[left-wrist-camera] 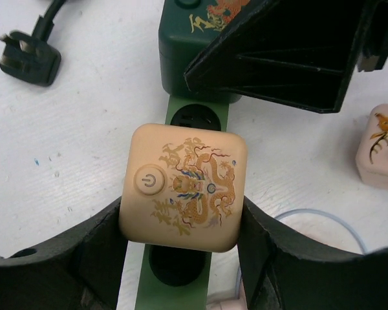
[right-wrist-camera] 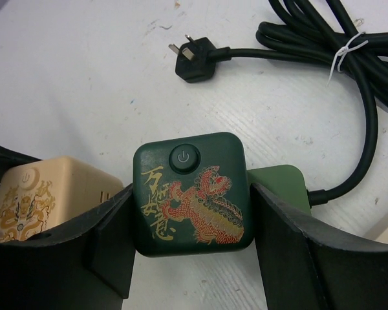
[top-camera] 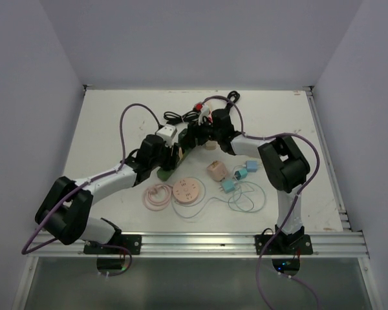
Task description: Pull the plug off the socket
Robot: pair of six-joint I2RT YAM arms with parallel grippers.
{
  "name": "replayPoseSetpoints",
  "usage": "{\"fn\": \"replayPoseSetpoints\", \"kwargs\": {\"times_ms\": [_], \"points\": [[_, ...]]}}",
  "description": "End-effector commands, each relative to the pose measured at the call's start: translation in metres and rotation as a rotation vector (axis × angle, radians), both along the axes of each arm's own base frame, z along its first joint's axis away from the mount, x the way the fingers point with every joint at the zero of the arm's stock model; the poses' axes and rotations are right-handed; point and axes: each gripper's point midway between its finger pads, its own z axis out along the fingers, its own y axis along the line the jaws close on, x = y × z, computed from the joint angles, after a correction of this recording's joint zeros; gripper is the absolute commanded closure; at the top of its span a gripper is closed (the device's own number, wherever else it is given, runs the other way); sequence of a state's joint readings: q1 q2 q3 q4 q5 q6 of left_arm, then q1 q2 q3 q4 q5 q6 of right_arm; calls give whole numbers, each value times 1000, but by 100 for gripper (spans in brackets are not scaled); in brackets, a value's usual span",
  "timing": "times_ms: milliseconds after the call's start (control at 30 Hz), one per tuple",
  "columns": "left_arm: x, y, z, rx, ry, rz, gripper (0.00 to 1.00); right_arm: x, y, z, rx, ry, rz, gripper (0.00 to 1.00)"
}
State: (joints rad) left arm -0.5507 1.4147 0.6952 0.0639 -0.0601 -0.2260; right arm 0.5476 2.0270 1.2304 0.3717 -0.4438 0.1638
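Currently the left gripper [left-wrist-camera: 183, 240] is pressed against a beige plug [left-wrist-camera: 183, 187], one finger [left-wrist-camera: 90, 255] flat on each side face. The plug is a rounded cube with a power button and a dragon print on top. It is seated in the green socket strip [left-wrist-camera: 171, 298], which runs lengthwise between the fingers and out past the fingertips.

The right gripper [right-wrist-camera: 191, 223] pinches a dark green plug [right-wrist-camera: 193, 194] of the same shape, with a red and gold dragon on its top face. Its fingers [right-wrist-camera: 110, 242] bear on the two opposite sides. This plug is also seated on the strip, at the end where the strip's black cable [right-wrist-camera: 368, 97] exits to the right of that gripper.

The two plugs are neighbours on the strip, and the two grippers face each other across them.

Ahead of the right gripper's fingertips, a black mains plug [right-wrist-camera: 193, 59] lies flat on the white table [right-wrist-camera: 84, 77], apart from the strip.

To the right of the left gripper, a pink cube [left-wrist-camera: 381, 145] rests on the table, clear of the strip.
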Motion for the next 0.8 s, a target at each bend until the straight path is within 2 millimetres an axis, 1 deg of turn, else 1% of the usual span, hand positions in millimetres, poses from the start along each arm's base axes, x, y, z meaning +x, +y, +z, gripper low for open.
{"fn": "replayPoseSetpoints", "kwargs": {"times_ms": [0,133,167,200,233,267,300,333,367,400,433,467,500,533,567,700,767], "points": [[-9,3,-6,-47,12,47,100,25,-15,22,190,122,-86,90],[-15,5,-13,-52,27,49,100,21,-12,23,160,93,-60,92],[-15,6,-14,-49,27,53,100,16,-9,20,129,78,-63,92],[-14,6,-15,-47,26,56,100,14,-7,26,109,43,-57,92],[-14,7,-14,-44,22,60,100,12,-5,26,63,-16,-33,92],[-12,9,-15,-38,19,72,100,3,0,19,7,-40,-40,93],[-12,9,-14,-41,17,77,100,0,2,19,-26,-79,-35,94],[-10,9,-13,-43,10,83,100,-2,3,28,-63,-156,-27,94],[-9,10,-13,-42,9,90,100,-14,11,25,-81,-188,-7,96],[-8,10,-12,-48,6,100,100,-12,9,27,-112,-227,-43,96],[-7,9,-11,-54,2,106,100,-13,8,33,-147,-292,-36,97],[-6,11,-11,-54,-3,117,100,-23,15,31,-164,-326,-22,98],[-5,11,-10,-61,-4,128,100,-23,13,30,-199,-360,-52,99],[-3,11,-9,-67,-8,133,100,-24,13,33,-225,-406,-45,100],[-2,11,-9,-66,-9,138,100,-30,17,31,-232,-423,-42,100],[0,10,-9,-71,-8,146,100,-32,16,29,-220,-423,-60,100],[-1,10,-9,-68,-6,149,100,-32,16,33,-195,-412,-69,100]]}}
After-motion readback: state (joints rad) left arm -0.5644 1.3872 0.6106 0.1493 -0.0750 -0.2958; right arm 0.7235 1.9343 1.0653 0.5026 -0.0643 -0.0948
